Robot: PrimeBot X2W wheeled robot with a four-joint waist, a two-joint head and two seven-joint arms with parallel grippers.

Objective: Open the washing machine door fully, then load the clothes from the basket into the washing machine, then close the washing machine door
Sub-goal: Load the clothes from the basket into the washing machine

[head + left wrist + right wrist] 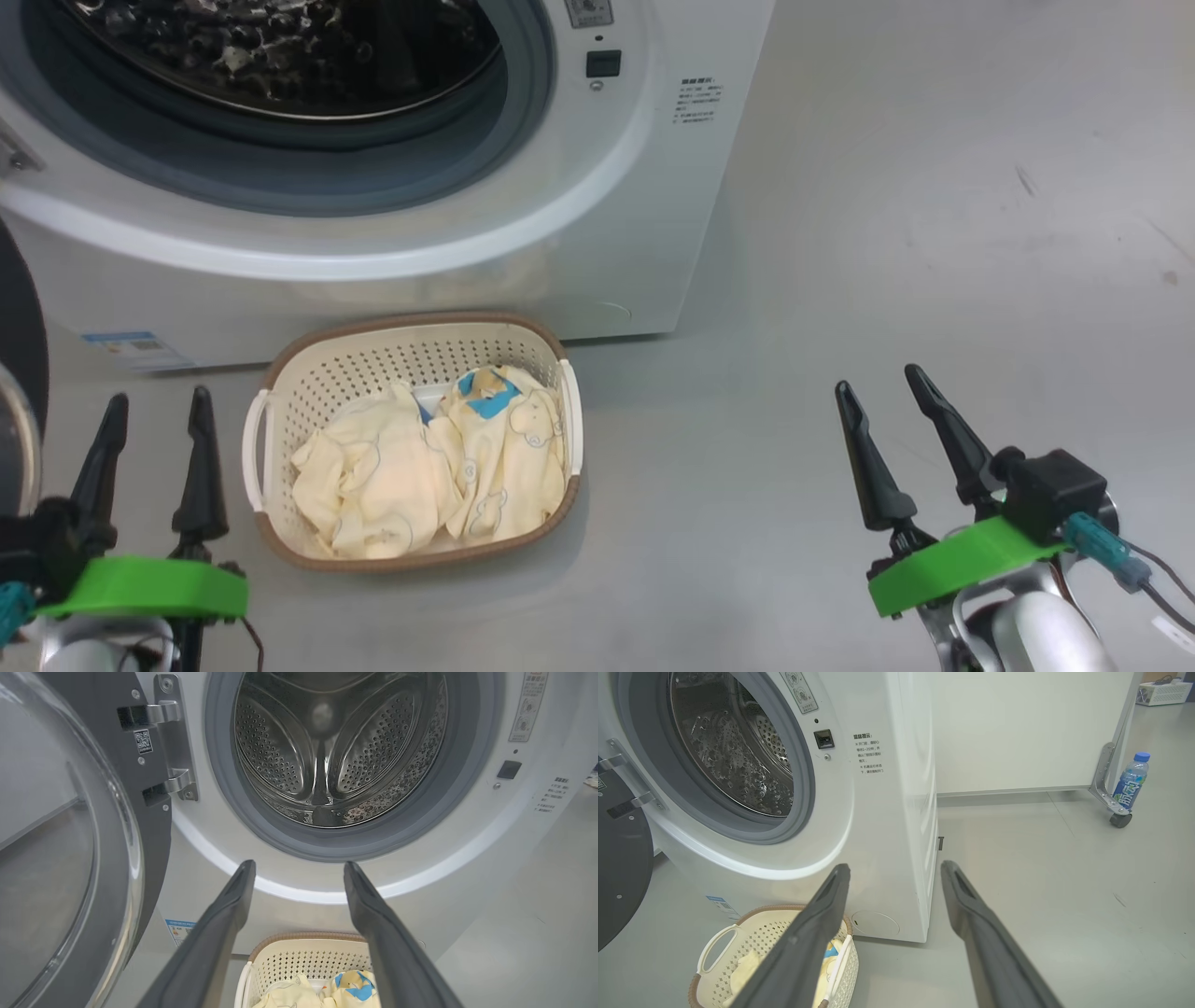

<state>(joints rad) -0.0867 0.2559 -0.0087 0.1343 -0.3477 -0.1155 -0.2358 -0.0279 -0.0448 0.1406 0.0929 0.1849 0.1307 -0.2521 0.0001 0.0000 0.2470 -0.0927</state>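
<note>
The washing machine (523, 233) stands at the top left of the head view, its grey-gasketed steel drum (336, 746) open and bare inside. Its door (60, 858) is swung out to the left on its hinges. On the floor before the machine sits the cream basket (308, 373) holding pale yellow clothes (439, 467), one with a blue bear patch (355, 989). My left gripper (157, 401) hovers open just left of the basket. Well to the basket's right, my right gripper (879, 378) is open too; nothing is between either pair of fingers.
Grey floor (934, 233) stretches to the right of the machine. In the right wrist view a white partition (1017, 728) on a castor (1119, 819) stands behind, with a blue-capped drink bottle (1131, 782) beside its foot. A blue label (135, 350) marks the machine's lower left corner.
</note>
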